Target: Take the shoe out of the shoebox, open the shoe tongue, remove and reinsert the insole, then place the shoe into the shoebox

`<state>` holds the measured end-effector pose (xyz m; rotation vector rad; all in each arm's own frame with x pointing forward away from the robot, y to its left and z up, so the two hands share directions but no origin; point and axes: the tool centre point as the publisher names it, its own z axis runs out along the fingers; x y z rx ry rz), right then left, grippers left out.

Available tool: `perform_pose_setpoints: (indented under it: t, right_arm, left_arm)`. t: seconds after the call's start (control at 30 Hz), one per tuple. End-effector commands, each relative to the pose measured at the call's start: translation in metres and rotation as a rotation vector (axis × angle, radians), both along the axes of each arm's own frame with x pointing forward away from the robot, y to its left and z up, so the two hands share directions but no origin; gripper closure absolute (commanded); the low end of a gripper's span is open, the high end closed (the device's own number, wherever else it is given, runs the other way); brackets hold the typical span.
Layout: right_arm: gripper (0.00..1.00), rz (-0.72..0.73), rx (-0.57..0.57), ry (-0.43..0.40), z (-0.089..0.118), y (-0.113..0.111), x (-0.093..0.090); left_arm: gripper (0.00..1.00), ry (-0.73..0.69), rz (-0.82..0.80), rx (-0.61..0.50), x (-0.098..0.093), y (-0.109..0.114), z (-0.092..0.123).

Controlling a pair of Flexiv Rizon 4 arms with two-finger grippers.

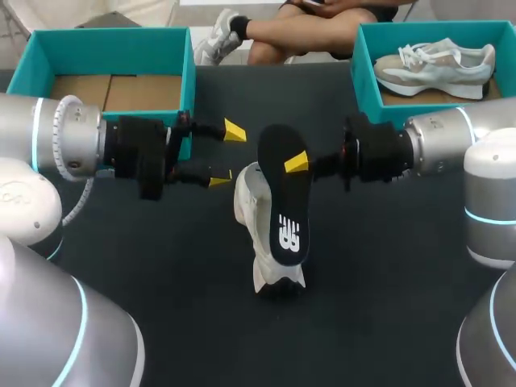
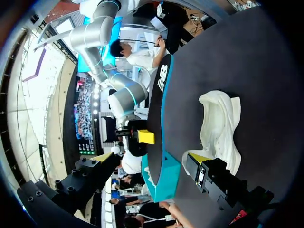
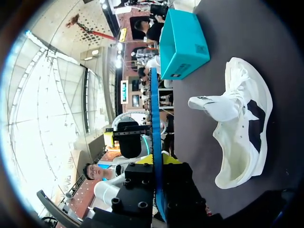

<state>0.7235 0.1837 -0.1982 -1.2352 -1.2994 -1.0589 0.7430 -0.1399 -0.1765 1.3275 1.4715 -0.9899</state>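
Plain dark matte table (image 1: 387, 274)

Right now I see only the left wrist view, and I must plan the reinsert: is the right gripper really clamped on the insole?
Observer: Yes. The right wrist view shows the right gripper shut on the insole, seen edge-on.
Operator: Can the shoe's opening be reached?
Observer: That view looks into the shoe, with its tongue folded out.
Operator: What's in the box beside me?
Observer: In the head view, the left box holds only cardboard.
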Motion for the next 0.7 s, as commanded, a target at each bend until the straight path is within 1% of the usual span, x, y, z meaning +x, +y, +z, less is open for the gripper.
perform_pose_setpoints:
  t: [0.03, 0.13, 0.17, 0.23, 0.3, 0.33, 0.37, 0.43, 0.47, 0.5, 0.53, 0.6, 0.63, 0.7]
  right_arm:
    - [1.00, -0.018, 0.013, 0.000, -0.001, 0.006, -0.007]
    - [1.00, -0.018, 0.027, 0.000, -0.001, 0.011, -0.009]
    - [1.00, -0.018, 0.028, 0.001, -0.001, 0.012, -0.009]
    - [1.00, -0.019, 0.031, 0.001, -0.001, 0.013, -0.009]
    - [1.00, -0.018, 0.032, 0.003, -0.001, 0.015, -0.010]
    - [1.00, -0.017, 0.034, 0.004, -0.002, 0.017, -0.010]
    - [1.00, -0.014, 0.036, 0.004, -0.002, 0.018, -0.010]
    - [1.00, -0.012, 0.039, 0.003, -0.002, 0.020, -0.010]
    - [1.00, -0.012, 0.040, 0.003, -0.002, 0.020, -0.010]
    - [1.00, -0.011, 0.042, 0.003, -0.002, 0.021, -0.010]
    - [1.00, -0.011, 0.044, 0.002, -0.002, 0.022, -0.009]
    - [1.00, -0.007, 0.048, 0.001, -0.002, 0.024, -0.008]
    - [1.00, -0.005, 0.048, 0.000, -0.002, 0.025, -0.008]
    - [1.00, 0.000, 0.049, 0.000, -0.002, 0.027, -0.007]
  left_arm:
    - [0.00, -0.007, -0.006, -0.057, 0.008, -0.009, -0.013]
    - [0.00, -0.008, -0.013, -0.077, 0.011, -0.014, -0.014]
    - [0.01, -0.008, -0.013, -0.078, 0.012, -0.016, -0.014]
    - [0.07, -0.008, -0.016, -0.083, 0.013, -0.019, -0.015]
    - [0.16, -0.005, -0.020, -0.092, 0.014, -0.021, -0.016]
    - [0.18, -0.003, -0.023, -0.093, 0.014, -0.022, -0.017]
    - [0.24, -0.002, -0.023, -0.093, 0.015, -0.024, -0.018]
    - [0.29, 0.008, -0.026, -0.104, 0.016, -0.027, -0.020]
    - [0.29, 0.008, -0.026, -0.103, 0.016, -0.028, -0.021]
    - [0.34, 0.012, -0.027, -0.109, 0.016, -0.029, -0.022]
    - [0.42, 0.012, -0.026, -0.109, 0.017, -0.031, -0.023]
    - [0.51, 0.014, -0.025, -0.118, 0.018, -0.034, -0.025]
    - [0.54, 0.013, -0.024, -0.121, 0.019, -0.036, -0.026]
    - [0.57, 0.017, -0.020, -0.133, 0.020, -0.039, -0.028]
